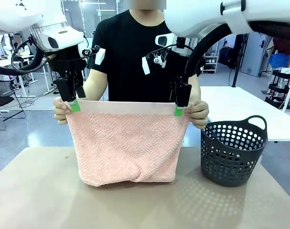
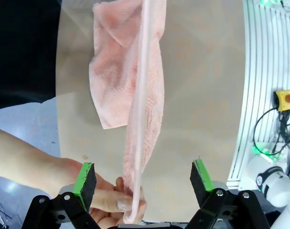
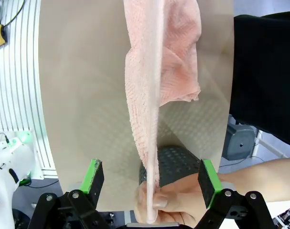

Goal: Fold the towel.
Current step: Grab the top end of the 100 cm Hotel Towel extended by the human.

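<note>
Salmon towel (image 1: 128, 148) seemingly between spread fingers (image 2: 85, 178)

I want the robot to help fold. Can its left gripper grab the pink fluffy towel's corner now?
Probably yes. The left gripper is open, green pads either side of the pale pink terry towel's top edge. But the person's hand pinches that corner between the pads, so closing might nip it.

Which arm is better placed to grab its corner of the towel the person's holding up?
Right, slightly: the towel hangs centred in the open right end effector; the open left end effector straddles it too, but off-centre.
</note>
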`<state>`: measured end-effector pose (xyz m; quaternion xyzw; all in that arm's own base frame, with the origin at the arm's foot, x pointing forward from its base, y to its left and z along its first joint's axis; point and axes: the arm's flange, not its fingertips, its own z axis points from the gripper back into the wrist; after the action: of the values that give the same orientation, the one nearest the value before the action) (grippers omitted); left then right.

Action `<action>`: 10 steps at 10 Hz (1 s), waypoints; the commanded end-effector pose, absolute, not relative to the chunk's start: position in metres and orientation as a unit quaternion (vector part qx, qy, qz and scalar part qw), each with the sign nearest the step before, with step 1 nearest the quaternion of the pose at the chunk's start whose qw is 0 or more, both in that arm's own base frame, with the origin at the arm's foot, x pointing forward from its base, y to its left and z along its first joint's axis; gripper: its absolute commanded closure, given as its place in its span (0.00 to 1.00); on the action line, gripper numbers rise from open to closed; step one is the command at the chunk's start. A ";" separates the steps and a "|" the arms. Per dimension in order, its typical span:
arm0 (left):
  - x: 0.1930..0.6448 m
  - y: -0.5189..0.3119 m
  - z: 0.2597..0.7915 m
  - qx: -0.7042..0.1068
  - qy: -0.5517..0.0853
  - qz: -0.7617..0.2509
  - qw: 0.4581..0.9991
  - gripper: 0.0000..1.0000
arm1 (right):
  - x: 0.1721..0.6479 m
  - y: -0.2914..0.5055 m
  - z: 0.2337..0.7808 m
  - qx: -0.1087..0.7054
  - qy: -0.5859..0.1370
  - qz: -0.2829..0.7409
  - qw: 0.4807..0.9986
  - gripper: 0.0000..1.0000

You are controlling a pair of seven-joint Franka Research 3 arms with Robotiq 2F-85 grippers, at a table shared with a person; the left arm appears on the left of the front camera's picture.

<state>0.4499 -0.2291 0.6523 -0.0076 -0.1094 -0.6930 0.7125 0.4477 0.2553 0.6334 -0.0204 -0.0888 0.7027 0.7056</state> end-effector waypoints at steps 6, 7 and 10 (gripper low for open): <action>0.458 -0.234 0.625 -0.006 -0.097 -0.675 0.731 0.65 | 0.454 0.259 0.609 -0.028 -0.083 0.695 0.714 0.86; 0.458 -0.236 0.625 -0.005 -0.096 -0.676 0.731 1.00 | 0.454 0.259 0.609 -0.027 -0.083 0.695 0.714 1.00; 0.455 -0.236 0.625 -0.002 -0.095 -0.678 0.729 0.99 | 0.453 0.259 0.611 -0.028 -0.084 0.694 0.715 0.98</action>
<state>0.4584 -0.2366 0.6277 -0.0179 -0.0873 -0.6834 0.7245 0.4566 0.2588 0.6136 -0.0140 -0.0787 0.6994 0.7102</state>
